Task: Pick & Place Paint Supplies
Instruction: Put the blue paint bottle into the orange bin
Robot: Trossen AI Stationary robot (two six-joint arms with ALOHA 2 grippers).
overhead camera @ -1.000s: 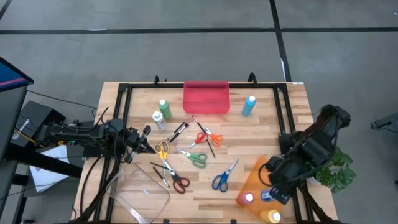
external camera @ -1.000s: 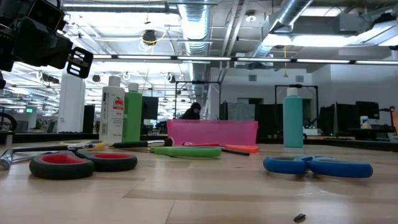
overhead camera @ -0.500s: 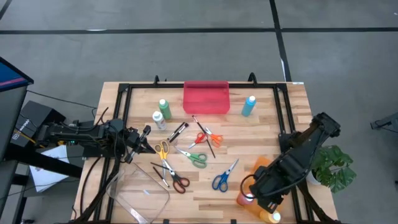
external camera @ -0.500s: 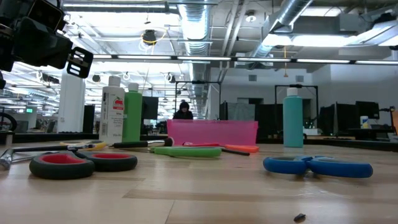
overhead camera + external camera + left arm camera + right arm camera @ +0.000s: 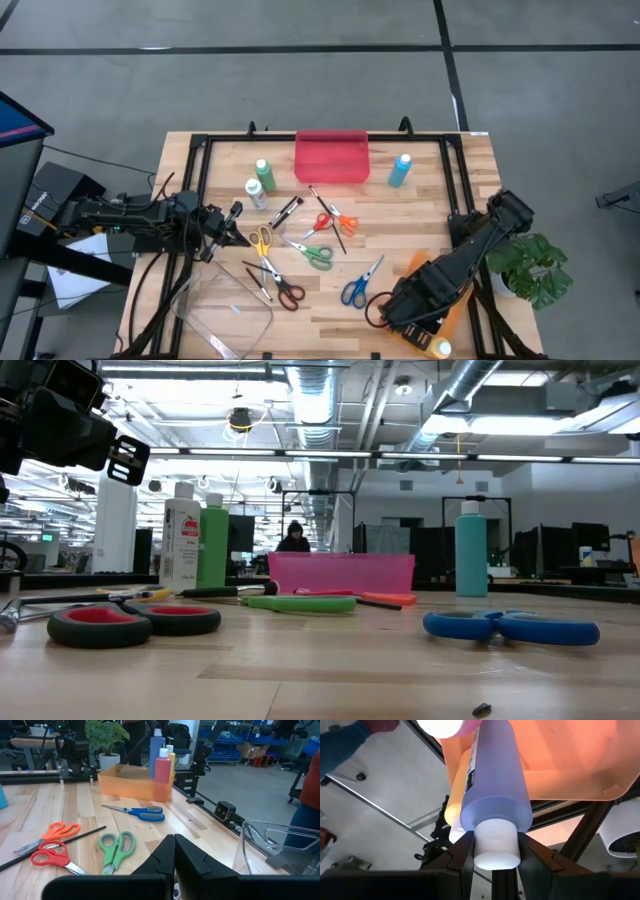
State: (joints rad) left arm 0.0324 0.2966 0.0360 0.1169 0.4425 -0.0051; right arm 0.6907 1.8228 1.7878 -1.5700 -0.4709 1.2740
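Note:
My right gripper [image 5: 412,330] hangs over the orange tray [image 5: 452,306] at the near right, shut on a blue paint bottle [image 5: 495,785]. A red bottle [image 5: 162,766] and a yellow bottle [image 5: 440,348] stand in the same tray. My left gripper [image 5: 236,212] waits shut at the table's left side. Lying flat on the table are yellow [image 5: 260,240], green [image 5: 316,256], orange [image 5: 341,222], red [image 5: 286,292] and blue scissors [image 5: 355,288], along with thin dark brushes [image 5: 285,210]. Green [image 5: 265,175], white [image 5: 256,192] and teal bottles [image 5: 400,170] stand upright farther back. My right gripper pinches the blue bottle's white cap [image 5: 494,845] between its two fingers [image 5: 464,854]. The fingers slant steeply down from above. The bottle hangs below them with its lower end inside the orange tray [image 5: 565,765], beside the yellow bottle [image 5: 457,805]. I cannot tell whether it stands on the tray's floor.
A red tray [image 5: 332,157] stands at the far middle and a clear tray [image 5: 225,315] at the near left. A black frame [image 5: 455,185] borders the tabletop. A potted plant [image 5: 535,270] is on the right edge.
My right gripper has sunk and gone toward the table's near edge with the blue bottle, tipping steeper. It now covers the red bottle in the high view. A person far behind the table has shifted.

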